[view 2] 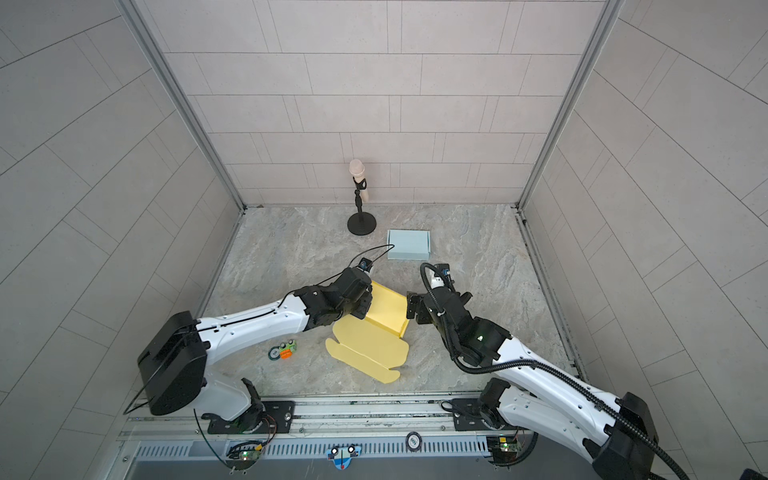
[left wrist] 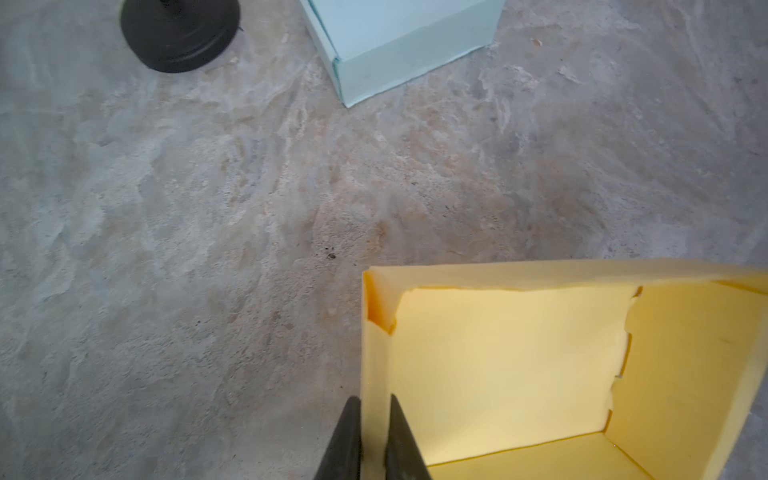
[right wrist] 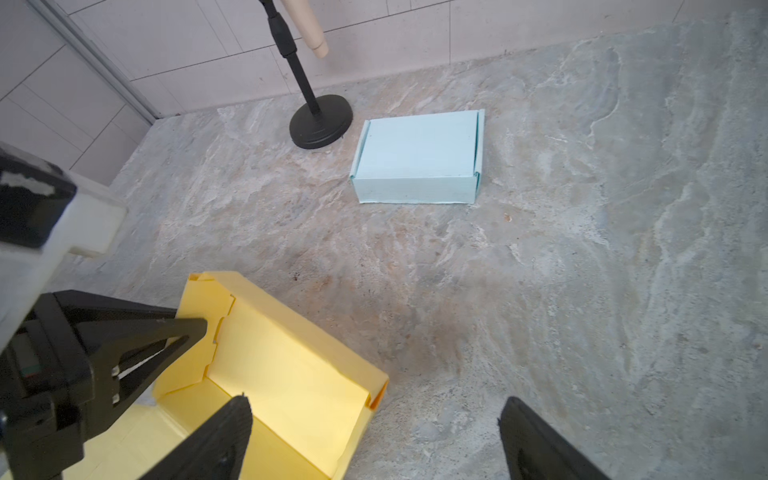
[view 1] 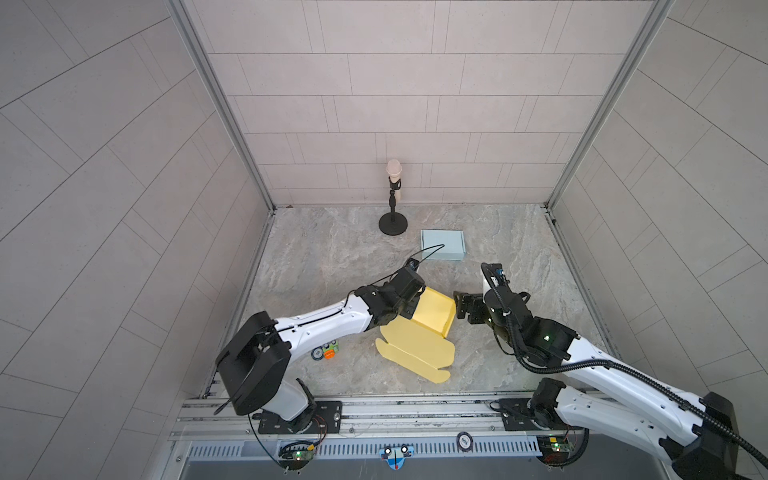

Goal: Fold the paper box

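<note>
Yellow paper box [view 1: 432, 316]: mid-table, half-formed, lid flap lying flat.
Left gripper [left wrist: 374, 436]: pinching the box's left wall.
Right gripper [right wrist: 376, 401]: jaws wide apart, beside the box's right wall.
Blue box [view 1: 442, 245]: closed, farther back.
Microphone stand [view 1: 392, 224]: by rear wall.

My marbled stone tabletop [view 1: 332, 257].
On it I see a half-folded yellow paper box [view 1: 419, 349], a closed pale blue box [view 1: 442, 245], a microphone stand [view 1: 392, 226] on its round base and small coloured tags [view 1: 325, 351].

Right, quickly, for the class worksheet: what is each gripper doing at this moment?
Left gripper: closed, pinching a side wall of the yellow box.
Right gripper: open, holding nothing.
</note>
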`<state>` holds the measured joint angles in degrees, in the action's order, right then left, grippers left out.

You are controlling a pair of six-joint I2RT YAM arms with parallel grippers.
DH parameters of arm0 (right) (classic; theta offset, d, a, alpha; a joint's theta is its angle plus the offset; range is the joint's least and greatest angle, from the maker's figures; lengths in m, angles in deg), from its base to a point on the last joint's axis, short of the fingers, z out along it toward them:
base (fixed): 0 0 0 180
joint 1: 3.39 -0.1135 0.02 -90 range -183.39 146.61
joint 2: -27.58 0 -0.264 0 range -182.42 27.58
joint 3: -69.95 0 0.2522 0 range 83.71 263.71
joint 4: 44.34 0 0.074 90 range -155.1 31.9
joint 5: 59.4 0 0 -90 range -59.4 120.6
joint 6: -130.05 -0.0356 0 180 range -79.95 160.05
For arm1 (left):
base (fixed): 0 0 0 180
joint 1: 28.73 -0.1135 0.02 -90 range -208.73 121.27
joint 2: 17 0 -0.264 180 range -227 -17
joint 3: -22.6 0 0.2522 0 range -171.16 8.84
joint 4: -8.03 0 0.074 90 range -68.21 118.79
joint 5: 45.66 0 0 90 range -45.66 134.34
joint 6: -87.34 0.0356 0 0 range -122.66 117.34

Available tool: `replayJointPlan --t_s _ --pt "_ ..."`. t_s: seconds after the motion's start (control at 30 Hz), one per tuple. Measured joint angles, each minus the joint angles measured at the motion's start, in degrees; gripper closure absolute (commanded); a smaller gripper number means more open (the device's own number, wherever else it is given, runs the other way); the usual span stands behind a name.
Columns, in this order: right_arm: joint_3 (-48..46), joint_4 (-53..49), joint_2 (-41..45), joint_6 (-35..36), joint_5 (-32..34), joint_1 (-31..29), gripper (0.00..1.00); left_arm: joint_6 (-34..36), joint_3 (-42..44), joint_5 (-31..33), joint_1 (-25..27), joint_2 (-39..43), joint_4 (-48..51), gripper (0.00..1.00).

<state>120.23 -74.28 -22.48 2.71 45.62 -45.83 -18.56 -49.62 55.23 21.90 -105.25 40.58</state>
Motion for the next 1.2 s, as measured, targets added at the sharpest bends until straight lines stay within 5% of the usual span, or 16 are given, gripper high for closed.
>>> replayJointPlan --t_s 0.4,0.73,1.2 --pt "-5.8 3.1 0.3 3.3 -10.8 12.6 0.05 6.3 -13.4 -6.2 0.0 -15.3 16.7 0.85" --pt "-8.0 5.7 0.0 4.5 -16.6 19.7 0.06 7.0 -16.9 -2.7 0.0 -21.9 20.1 0.84" --pt "-7.5 5.3 1.1 7.0 -18.9 25.2 0.07 8.7 -20.6 1.6 0.4 -26.3 23.6 0.7"
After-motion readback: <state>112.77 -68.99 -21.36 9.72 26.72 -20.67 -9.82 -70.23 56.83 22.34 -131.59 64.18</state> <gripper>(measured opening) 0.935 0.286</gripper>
